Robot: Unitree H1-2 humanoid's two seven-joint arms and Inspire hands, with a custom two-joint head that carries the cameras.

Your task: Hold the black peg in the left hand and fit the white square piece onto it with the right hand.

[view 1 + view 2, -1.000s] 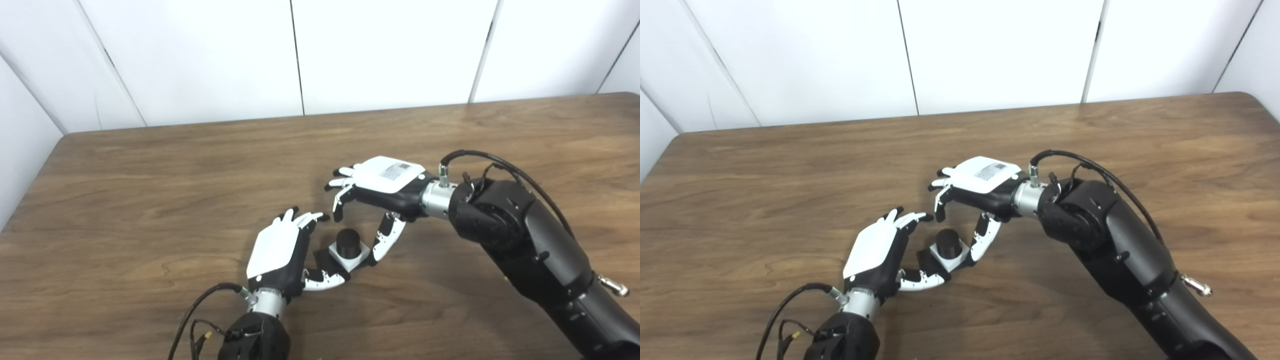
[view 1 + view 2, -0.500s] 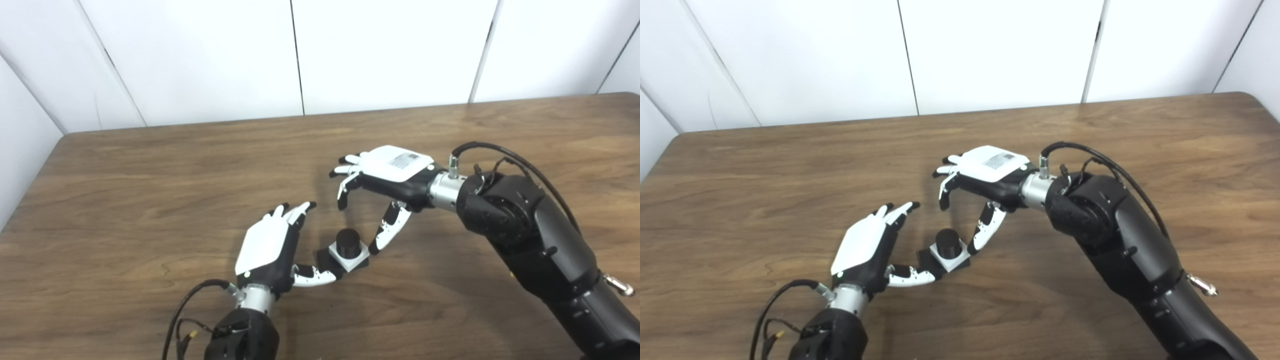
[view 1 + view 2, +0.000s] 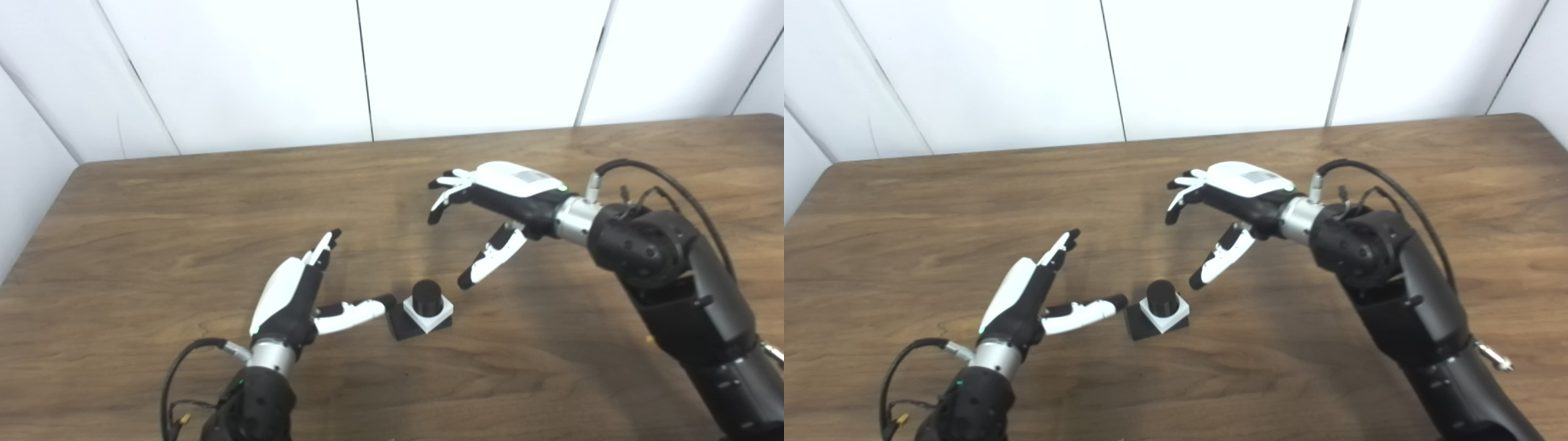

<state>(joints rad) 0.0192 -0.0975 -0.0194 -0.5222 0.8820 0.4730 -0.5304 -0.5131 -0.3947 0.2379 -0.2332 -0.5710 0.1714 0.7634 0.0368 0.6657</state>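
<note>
**Peg and white square piece sit assembled on the bench, both hands off**

Peg (image 3: pixel 427 296), black and round, stands upright through the white square piece (image 3: pixel 429 309), which sits on a black base (image 3: pixel 404 326); the stack rests on the bench (image 3: pixel 184 202) between the two hands and touches neither.

Largest first: the wooden bench fills the view, its far edge against white wall panels (image 3: pixel 245 67), a rounded corner at far left. Bare wood lies open on every side of the stack, widest beyond the fingers toward the far edge and out to the left.

The right hand (image 3: pixel 508 196) hangs above the bench beyond and to the right of the stack, fingers (image 3: pixel 447 190) spread and curled, holding nothing; its thumb tip points down near the peg but stays apart. A small label shows on the hand's white back, its writing too small to read.

The left hand (image 3: pixel 1020 297) is on edge to the stack's left, fingers (image 3: pixel 1059 245) straight and apart, holding nothing. Its thumb reaches toward the black base, ending just beside it.
</note>
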